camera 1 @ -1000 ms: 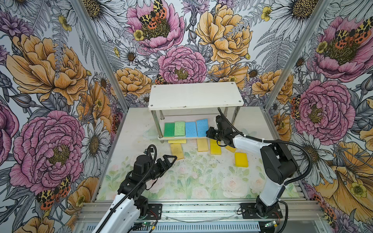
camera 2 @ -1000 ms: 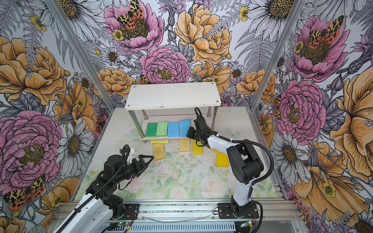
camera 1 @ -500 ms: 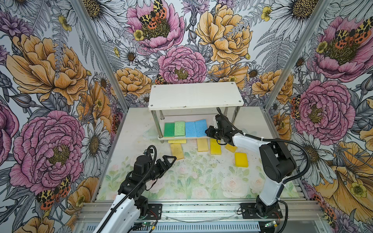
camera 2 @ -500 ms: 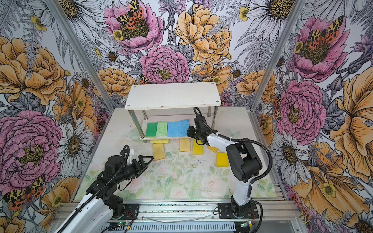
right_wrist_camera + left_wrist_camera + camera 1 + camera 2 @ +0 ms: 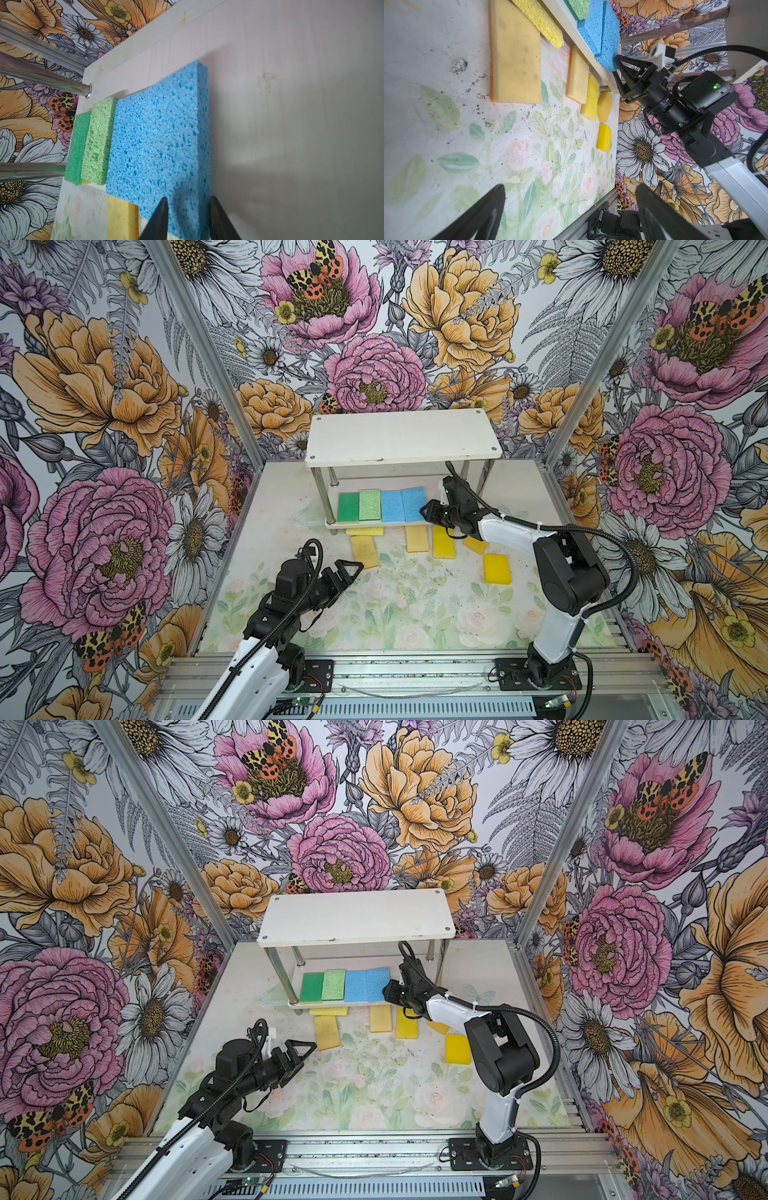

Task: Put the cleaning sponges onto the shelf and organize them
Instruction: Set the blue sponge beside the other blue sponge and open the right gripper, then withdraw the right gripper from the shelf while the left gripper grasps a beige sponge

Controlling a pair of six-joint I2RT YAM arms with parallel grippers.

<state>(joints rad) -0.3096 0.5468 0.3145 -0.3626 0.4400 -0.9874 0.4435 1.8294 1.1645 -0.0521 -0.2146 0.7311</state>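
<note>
Cleaning sponges (image 5: 443,542) in mid-sorting: six yellow or tan ones lie on the table (image 5: 415,605), four coloured ones on the shelf (image 5: 401,437). Nearest, the left jaws hang wide open and empty just short of a tan sponge (image 5: 364,551), apparently poised for the next pick. Farther back, the right jaws stand partly parted around the near end of a blue sponge (image 5: 413,504). It lies flat on the lower board (image 5: 374,525) beside a second blue sponge (image 5: 392,506), a light green sponge (image 5: 370,504) and a dark green sponge (image 5: 348,508), a row grouped by colour. One second earlier the right jaws pinched that sponge; the left jaws show no visible change.
</note>
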